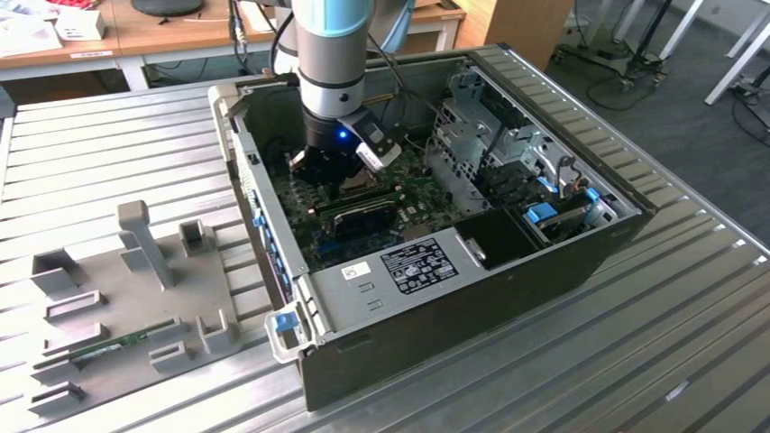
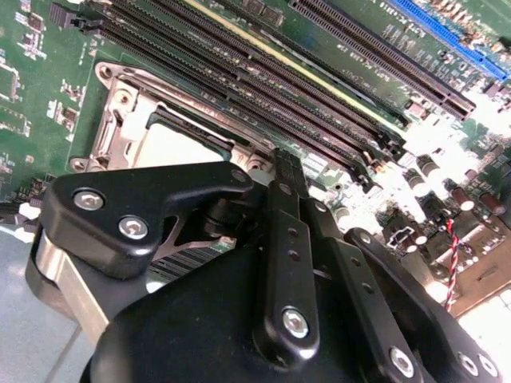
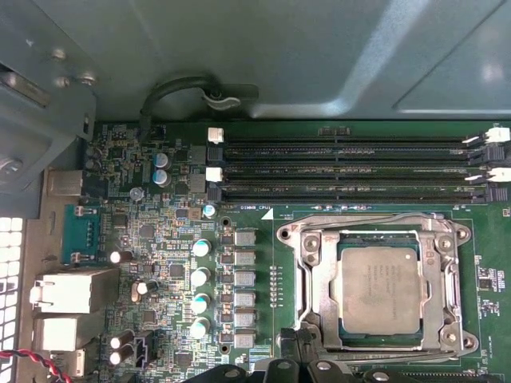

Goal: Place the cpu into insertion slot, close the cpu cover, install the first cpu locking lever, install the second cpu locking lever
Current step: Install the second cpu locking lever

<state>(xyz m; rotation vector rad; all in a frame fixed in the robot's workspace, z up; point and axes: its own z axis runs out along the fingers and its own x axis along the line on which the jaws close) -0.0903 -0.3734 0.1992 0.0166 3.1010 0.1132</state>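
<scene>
The hand (image 2: 279,171) hangs just above the socket (image 3: 297,297) – the chip (image 3: 377,290) sits inside, cover (image 3: 435,271) closed over it; its fingers are shut.

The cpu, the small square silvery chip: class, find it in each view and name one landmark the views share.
Exterior view: hidden beneath the gripper.
First wrist view: the cpu sits in the silvery-rimmed insertion slot.
Second wrist view: pale face above the gripper.
Shared landmark: long black memory slots.

One silvery square cpu (image 3: 377,289) is counted, seated under one silvery metal cover frame (image 3: 311,279), plus at least four long black memory slots (image 3: 343,169) and one black computer case (image 1: 481,289).
</scene>
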